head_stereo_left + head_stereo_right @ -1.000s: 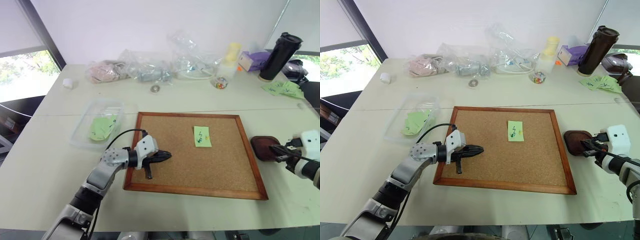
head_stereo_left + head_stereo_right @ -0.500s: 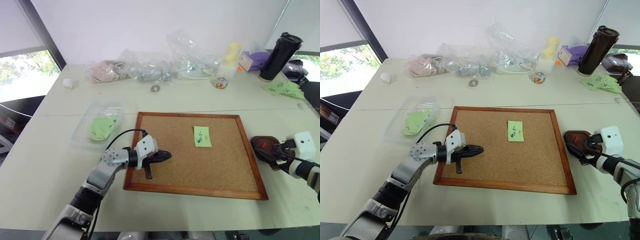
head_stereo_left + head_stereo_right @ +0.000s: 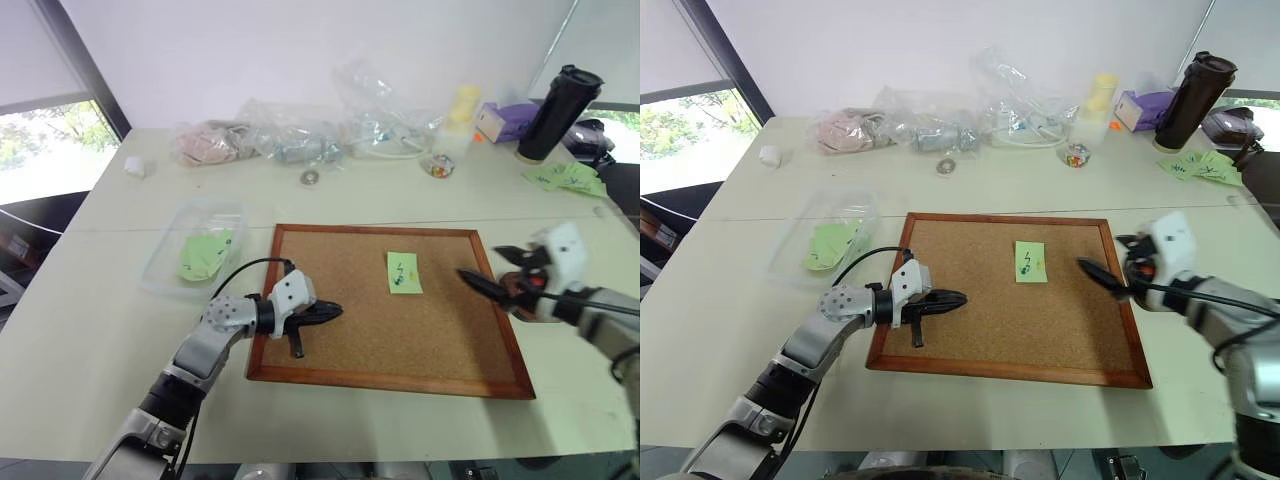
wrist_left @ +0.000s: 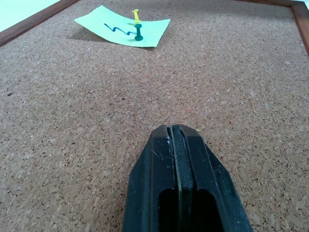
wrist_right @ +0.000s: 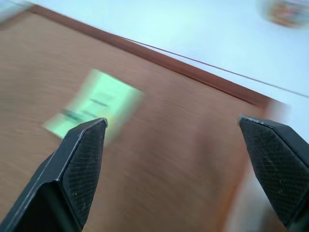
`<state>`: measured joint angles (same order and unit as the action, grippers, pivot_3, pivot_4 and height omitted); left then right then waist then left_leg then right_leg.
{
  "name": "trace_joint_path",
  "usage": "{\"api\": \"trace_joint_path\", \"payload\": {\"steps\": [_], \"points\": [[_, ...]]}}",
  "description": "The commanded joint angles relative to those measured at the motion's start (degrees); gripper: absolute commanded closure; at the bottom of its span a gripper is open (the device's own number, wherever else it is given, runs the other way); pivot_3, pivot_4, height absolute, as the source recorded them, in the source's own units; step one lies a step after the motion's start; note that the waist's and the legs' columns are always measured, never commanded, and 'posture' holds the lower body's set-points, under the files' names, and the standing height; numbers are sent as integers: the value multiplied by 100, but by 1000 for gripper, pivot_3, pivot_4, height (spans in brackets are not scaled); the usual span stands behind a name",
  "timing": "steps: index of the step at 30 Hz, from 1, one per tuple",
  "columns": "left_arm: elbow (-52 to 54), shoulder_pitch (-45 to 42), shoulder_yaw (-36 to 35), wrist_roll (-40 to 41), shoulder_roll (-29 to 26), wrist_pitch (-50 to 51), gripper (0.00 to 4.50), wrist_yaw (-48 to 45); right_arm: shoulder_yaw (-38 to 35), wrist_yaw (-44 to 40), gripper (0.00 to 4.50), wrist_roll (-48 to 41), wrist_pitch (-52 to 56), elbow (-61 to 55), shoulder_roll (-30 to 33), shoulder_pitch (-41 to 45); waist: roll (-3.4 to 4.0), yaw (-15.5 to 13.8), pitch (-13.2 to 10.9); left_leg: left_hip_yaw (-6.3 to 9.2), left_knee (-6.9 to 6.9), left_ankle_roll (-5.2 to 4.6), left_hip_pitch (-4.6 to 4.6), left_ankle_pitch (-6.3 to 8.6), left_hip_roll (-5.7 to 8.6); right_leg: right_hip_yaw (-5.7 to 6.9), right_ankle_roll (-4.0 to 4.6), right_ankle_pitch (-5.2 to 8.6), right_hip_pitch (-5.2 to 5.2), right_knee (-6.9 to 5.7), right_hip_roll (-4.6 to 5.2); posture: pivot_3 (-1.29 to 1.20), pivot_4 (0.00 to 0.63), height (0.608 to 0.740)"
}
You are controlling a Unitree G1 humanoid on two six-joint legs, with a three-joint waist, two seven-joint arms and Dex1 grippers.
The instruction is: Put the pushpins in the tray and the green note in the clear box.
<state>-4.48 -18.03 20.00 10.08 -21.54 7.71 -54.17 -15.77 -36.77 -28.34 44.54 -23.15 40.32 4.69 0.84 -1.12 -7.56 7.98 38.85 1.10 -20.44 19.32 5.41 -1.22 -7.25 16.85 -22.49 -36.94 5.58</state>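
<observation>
Left fingers (image 4: pixel 176 145) pressed shut on grainy cork board (image 3: pixel 400 330) (right fingers (image 5: pixel 84 145) splayed).

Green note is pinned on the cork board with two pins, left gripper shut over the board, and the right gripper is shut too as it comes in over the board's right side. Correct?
Not quite: the right gripper is open, its two fingers spread wide apart in the right wrist view. The rest holds: the green note sits on the cork board with two pushpins in it, and the left gripper is shut.
</observation>
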Motion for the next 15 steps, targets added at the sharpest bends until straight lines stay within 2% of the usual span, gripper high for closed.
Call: {"api": "trace_joint_path", "payload": {"steps": [1, 5, 15], "points": [[-308, 159, 172, -313, -47, 136, 4500, 73, 519, 401, 33, 274, -30, -97, -235, 281, -3, -12, -1, 0, 0, 0, -2, 0, 1, 0, 0, 0, -1, 1, 0, 0, 150, 740], [-273, 187, 141, -319, -74, 147, 4500, 85, 964, 578, 33, 557, -142, 51, -403, 386, -2, -33, -1, 0, 0, 0, -1, 0, 2, 0, 0, 0, -5, 0, 0, 0, 150, 740], [-149, 260, 105, -323, -121, 221, 4500, 145, 1186, 597, 33, 785, -424, 557, -631, 436, -4, 4, -1, 0, -4, 0, 0, 0, 1, -2, 0, 0, -6, 1, -2, 0, 150, 740]]}}
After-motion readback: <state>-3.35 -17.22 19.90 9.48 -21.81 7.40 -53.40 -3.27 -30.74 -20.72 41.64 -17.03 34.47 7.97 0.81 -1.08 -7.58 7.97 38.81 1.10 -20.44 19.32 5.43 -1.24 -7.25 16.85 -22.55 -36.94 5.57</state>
